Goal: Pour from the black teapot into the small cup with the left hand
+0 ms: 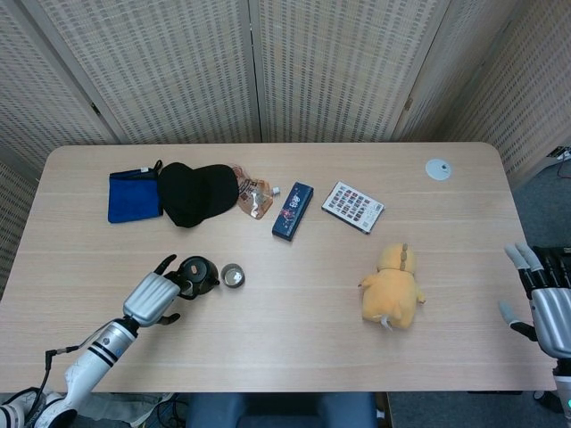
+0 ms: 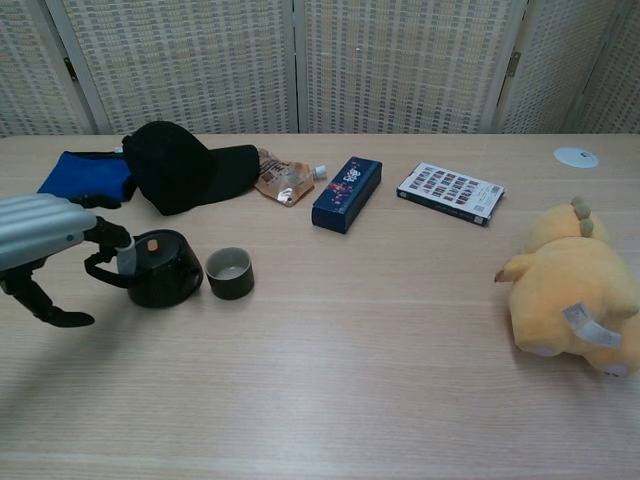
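1. The black teapot [image 2: 160, 268] stands upright on the tabletop [image 2: 380, 380] at the middle left of the chest view, lid on with a small orange knob. Its loop handle points toward the left edge of the frame, and what looks like the spout faces the cup.
2. The small cup [image 2: 229, 273] sits just to the right of the teapot, close beside it and upright, its mouth open.
3. Handling, as a judgement: the teapot looks rigid and glazed, likely ceramic or iron, so fairly heavy for its size, smooth and breakable. The loop handle is the place to hold. The lid sits loose and could slide off in a steep tilt.
4. The left robot hand [image 2: 45, 245] is at the handle, fingers [image 2: 105, 232] curled toward the loop and the thumb low and apart. Whether it has closed on the handle cannot be told from either view.
5. The right robot hand [image 1: 546, 303] hangs at the lower right edge of the head view, fingers spread, holding nothing.
6. Farther off, along the upper part of the frame: a black cap [image 2: 180, 165], a blue pouch [image 2: 85, 175], a snack packet [image 2: 282, 178], a dark blue box [image 2: 346, 193] and a flat printed box [image 2: 450, 192]. A yellow plush toy [image 2: 575, 290] lies at the right.
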### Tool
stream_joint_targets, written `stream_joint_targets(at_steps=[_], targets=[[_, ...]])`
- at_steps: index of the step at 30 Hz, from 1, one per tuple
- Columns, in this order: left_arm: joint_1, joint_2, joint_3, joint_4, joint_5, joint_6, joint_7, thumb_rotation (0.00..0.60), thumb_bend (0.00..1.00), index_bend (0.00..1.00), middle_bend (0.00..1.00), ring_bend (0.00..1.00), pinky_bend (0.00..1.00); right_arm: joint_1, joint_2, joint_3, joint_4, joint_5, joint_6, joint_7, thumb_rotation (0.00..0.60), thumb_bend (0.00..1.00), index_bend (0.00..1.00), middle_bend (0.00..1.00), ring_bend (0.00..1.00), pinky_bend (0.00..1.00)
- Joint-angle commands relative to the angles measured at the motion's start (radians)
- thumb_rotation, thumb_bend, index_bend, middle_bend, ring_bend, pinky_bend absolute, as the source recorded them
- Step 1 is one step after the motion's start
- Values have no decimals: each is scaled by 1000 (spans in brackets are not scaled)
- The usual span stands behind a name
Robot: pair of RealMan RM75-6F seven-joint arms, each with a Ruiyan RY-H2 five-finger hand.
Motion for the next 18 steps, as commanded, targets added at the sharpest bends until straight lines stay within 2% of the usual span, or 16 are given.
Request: stream_joint_targets(at_steps=[1, 18], targets=[[0, -1, 2, -1, -3, -4, 3, 600, 212, 444, 366, 361, 0, -1, -1, -1, 1, 0, 0, 0, 600, 289, 0, 41, 0, 10], [-2, -9, 6, 5, -9, -15, 3, 600, 212, 448, 408, 380, 0, -3, 0, -2, -4, 4, 0, -8, 600, 289, 0, 42, 0, 10]])
